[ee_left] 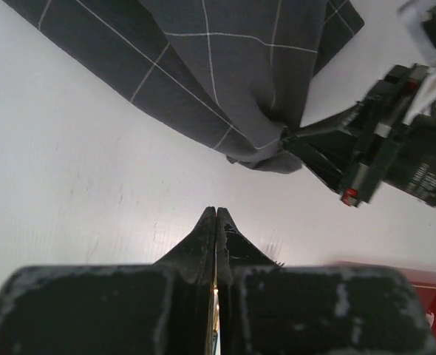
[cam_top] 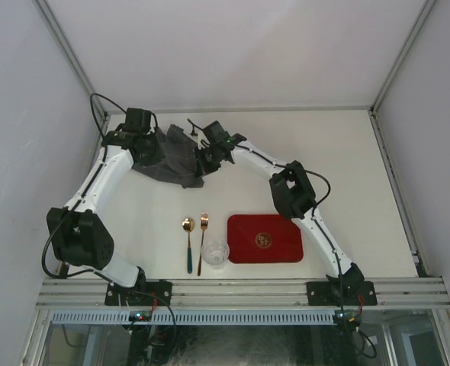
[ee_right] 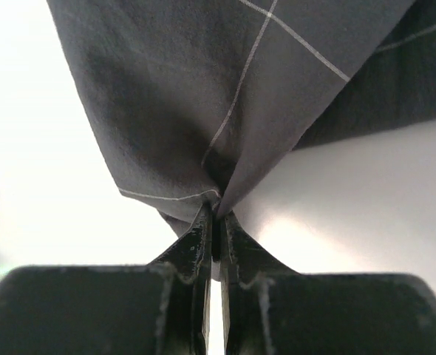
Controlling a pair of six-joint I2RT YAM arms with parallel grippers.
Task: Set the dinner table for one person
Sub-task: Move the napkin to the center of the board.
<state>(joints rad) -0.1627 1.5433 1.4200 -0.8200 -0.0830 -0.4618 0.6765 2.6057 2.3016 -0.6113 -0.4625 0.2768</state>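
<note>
Roomiest bit of the dinner table point(cam_top: 362, 183) is the far right, past the right arm point(cam_top: 294, 191) and out to the wall. There's also a bare band across the middle, between the checked cloth point(cam_top: 171, 164) bunched at the far left and the row near the front: spoon point(cam_top: 188, 245), fork point(cam_top: 202, 244), glass point(cam_top: 215, 252), red tray point(cam_top: 265, 239). Those four sit close together, so no squeezing between them. Both arms arch in and meet at the cloth, the left arm point(cam_top: 103, 179) hugging the left edge, so that far left corner is crowded
</note>
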